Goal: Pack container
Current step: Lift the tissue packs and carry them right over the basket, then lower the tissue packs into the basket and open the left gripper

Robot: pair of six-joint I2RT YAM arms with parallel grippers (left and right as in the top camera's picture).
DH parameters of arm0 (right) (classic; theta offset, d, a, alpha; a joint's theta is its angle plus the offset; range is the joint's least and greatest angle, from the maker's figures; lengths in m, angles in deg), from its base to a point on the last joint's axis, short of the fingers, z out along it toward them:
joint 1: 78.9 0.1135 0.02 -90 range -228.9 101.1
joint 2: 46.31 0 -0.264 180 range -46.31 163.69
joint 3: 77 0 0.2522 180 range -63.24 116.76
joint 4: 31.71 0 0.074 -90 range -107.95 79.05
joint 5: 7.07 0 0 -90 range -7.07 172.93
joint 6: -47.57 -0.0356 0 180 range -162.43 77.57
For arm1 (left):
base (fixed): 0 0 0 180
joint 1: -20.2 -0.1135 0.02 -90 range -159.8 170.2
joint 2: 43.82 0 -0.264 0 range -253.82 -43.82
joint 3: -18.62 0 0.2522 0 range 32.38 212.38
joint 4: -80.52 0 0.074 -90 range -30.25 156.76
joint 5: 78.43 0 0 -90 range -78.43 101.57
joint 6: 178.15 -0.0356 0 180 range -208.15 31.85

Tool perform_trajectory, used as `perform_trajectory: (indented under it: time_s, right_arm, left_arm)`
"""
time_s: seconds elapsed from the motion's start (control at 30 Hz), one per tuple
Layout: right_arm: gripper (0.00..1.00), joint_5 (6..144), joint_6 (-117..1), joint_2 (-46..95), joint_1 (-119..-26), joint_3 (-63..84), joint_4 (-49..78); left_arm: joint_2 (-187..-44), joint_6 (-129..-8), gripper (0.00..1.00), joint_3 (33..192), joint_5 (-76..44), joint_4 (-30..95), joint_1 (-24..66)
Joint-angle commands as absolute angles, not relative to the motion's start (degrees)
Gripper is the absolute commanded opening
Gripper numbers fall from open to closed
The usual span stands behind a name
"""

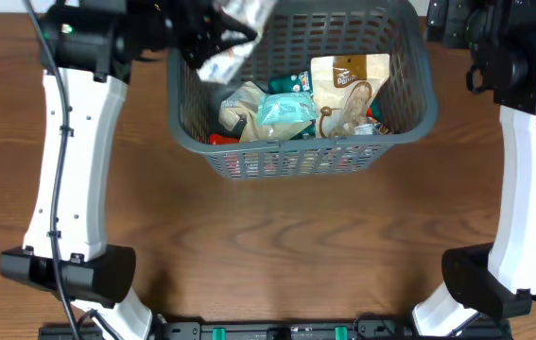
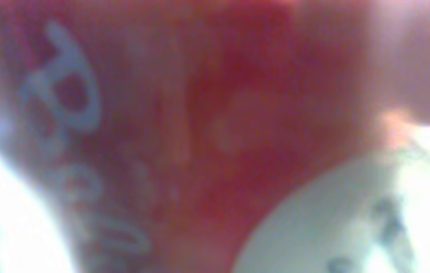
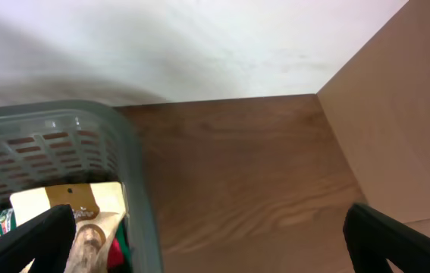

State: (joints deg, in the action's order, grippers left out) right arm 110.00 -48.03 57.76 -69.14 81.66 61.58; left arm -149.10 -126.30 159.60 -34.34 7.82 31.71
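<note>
From overhead, the basket (image 1: 296, 162) is sitting on the desk (image 1: 277, 247) at the top centre of the frame, its far rim cut off by the upper edge. The left hand (image 1: 213, 40) is hanging over the basket's upper left corner, clenched on a crinkled silvery pack (image 1: 237, 28), though the fingers themselves are lost in the dark arm parts. Inside the basket a beige pack (image 1: 348, 87) is lying to the right, and a teal pack (image 1: 282, 113) is resting just beside it toward the centre.

The left wrist camera is giving none of that: a blurred red surface (image 2: 222, 114) with pale lettering is filling nearly the whole view, too close to read, and a pale rounded shape is crowding the lower right.

The right wrist camera is showing what the overhead cannot. The right hand (image 3: 208, 227) is released, its two dark fingers (image 3: 29, 241) spread wide at the bottom corners with the basket's side, part of the beige pack and bare desk (image 3: 237, 167) in view between them. The basket (image 3: 48, 115) is poking in at the left edge, beside that hand and not under it, the beige pack (image 3: 67, 199) peeking over its rim. A white wall (image 3: 199, 45) is running across the top of this view.
</note>
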Motion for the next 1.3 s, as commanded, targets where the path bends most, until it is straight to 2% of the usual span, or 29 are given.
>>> perform_trajectory:
  time_s: [0.0, 0.33, 0.67, 1.0, 1.03, 1.07, 1.1, 1.13, 1.27]
  right_arm:
    - [0.99, 110.98, -47.70, 56.78, -69.44, 82.21, 61.62]
    - [0.99, 110.98, -47.70, 56.78, -69.44, 82.21, 61.62]
    - [0.99, 110.98, -47.70, 56.78, -69.44, 82.21, 61.62]
    - [0.99, 110.98, -47.70, 56.78, -69.44, 82.21, 61.62]
    - [0.99, 110.98, -47.70, 56.78, -69.44, 82.21, 61.62]
    - [0.99, 110.98, -47.70, 56.78, -69.44, 82.21, 61.62]
    - [0.99, 110.98, -47.73, 56.78, -69.44, 82.21, 61.62]
    - [0.99, 110.98, -47.73, 56.78, -69.44, 82.21, 61.62]
    - [0.99, 110.98, -47.70, 56.78, -69.44, 82.21, 61.62]
  left_arm:
    - [-147.96, -131.81, 0.06, 160.98, -32.26, 5.13, 33.81]
    - [-153.84, -133.60, 0.06, 160.98, -25.18, -2.32, 38.48]
    - [-163.63, -134.03, 0.06, 160.98, -24.52, -5.19, 40.78]
    - [-165.33, -134.62, 0.06, 160.98, -13.75, -6.32, 43.86]
    - [-165.33, -134.58, 0.12, 160.98, -13.33, -6.45, 44.04]
    - [-165.33, -134.58, 0.40, 160.98, -13.16, -6.67, 44.08]
    - [-165.33, -134.54, 0.83, 160.98, -13.20, -6.87, 44.08]
    - [-165.33, -134.38, 0.99, 160.98, -13.20, -7.11, 44.08]
    - [-165.33, -134.41, 0.99, 160.98, -13.20, -8.25, 44.08]
